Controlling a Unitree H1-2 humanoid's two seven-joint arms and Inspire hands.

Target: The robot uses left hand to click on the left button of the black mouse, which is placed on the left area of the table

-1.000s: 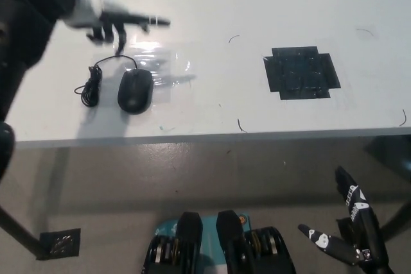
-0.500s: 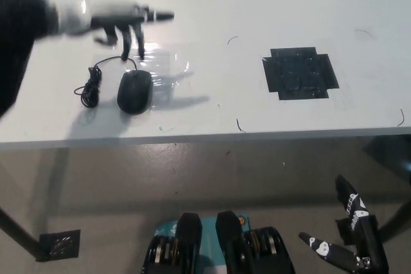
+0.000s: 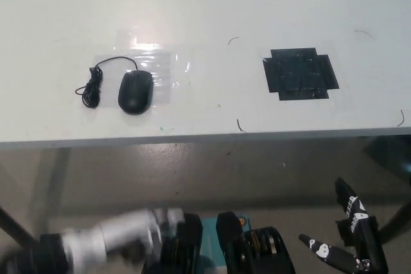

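Two robot hands are in my view, both low and off the tabletop. My left robot hand is a blurred white shape at the lower left of the frame, below the table edge; the smear hides its fingers, so I cannot tell whether they are apart or together. My right robot hand hangs at the lower right with its fingers spread, clamped on nothing, out of the way since this job is not its own.

Left of centre on the tabletop lies the mouse, nobody touching it, on a shiny clear patch that I take for a placement marker. Its cord loops just to its left. A black taped square sits well apart to the right, unused. I judge the left button is within reach of the left side only.
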